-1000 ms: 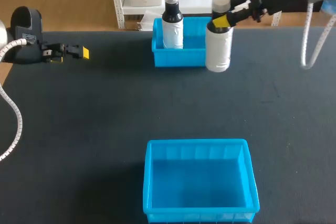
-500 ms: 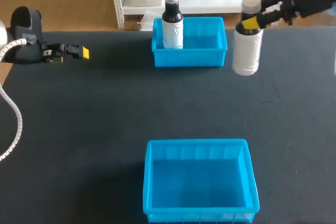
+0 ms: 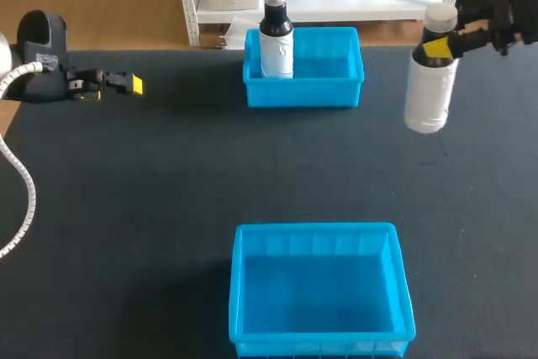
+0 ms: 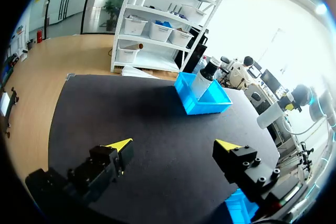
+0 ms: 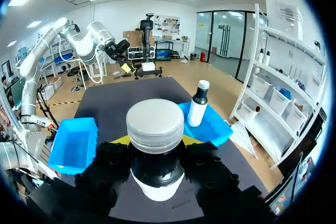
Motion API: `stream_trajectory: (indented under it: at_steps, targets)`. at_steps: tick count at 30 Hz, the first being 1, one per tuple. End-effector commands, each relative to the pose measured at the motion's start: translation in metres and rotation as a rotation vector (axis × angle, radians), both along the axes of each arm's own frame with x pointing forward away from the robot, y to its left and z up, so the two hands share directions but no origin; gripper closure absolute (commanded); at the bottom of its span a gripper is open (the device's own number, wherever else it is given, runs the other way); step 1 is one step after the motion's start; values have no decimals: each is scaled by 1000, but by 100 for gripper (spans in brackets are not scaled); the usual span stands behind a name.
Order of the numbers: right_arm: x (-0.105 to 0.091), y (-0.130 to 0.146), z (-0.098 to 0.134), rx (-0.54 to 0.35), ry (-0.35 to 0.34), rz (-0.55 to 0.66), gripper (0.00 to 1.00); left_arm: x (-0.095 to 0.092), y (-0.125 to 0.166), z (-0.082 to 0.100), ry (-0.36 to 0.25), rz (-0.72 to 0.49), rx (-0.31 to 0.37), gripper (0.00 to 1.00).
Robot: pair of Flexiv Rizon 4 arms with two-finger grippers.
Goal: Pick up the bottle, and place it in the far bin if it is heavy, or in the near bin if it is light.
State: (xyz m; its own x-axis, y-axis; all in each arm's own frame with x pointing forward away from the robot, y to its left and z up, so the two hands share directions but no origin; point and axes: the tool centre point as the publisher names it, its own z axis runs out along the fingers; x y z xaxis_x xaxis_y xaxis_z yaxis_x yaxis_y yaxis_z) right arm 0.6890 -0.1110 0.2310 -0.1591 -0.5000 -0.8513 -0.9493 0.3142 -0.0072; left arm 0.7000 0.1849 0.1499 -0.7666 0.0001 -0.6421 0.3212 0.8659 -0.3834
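Observation:
A white bottle (image 3: pixel 429 90) with a pale cap hangs above the table, right of the far bin, and my right gripper (image 3: pixel 439 46) is shut on its neck. In the right wrist view the cap (image 5: pixel 155 123) fills the space between the yellow tips of that gripper (image 5: pixel 155 145). The far blue bin (image 3: pixel 303 92) holds an upright dark bottle (image 3: pixel 276 35) with a white label in its left corner. The near blue bin (image 3: pixel 318 229) has nothing in it. My left gripper (image 3: pixel 126 84) rests open at the table's far left, well away from both bins; its own view shows its fingers (image 4: pixel 173 148) spread wide.
From the left wrist, the far bin (image 4: pixel 195 107) and dark bottle (image 4: pixel 206 74) lie ahead across dark tabletop, with the held white bottle (image 4: pixel 268 116) beyond. The right wrist view shows the far bin (image 5: pixel 216 128), the dark bottle (image 5: pixel 197 103) and the near bin (image 5: pixel 76 142) below.
My right arm has carried the white bottle to the right, from in front of the far bin's right side to well clear of it. The left arm is still.

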Motion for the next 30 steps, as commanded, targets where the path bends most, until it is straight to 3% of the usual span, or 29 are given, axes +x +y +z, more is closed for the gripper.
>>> stream_trajectory:
  at_steps: [1, 12, 23, 30]
  targets:
    - [-20, -6, 7, -14, -39, -67, 100, 0, 0, 0, 0, 0, 0, 0]
    - [-58, 11, 27, -19, -53, -40, 100, 0, 0, 0, 0, 0, 0, 0]
    - [-109, 59, 41, 9, -39, 56, 100, 0, 0, 0, 0, 0, 0, 0]
    - [-141, 94, 34, 35, -16, 185, 100, 0, 0, 0, 0, 0, 0, 0]
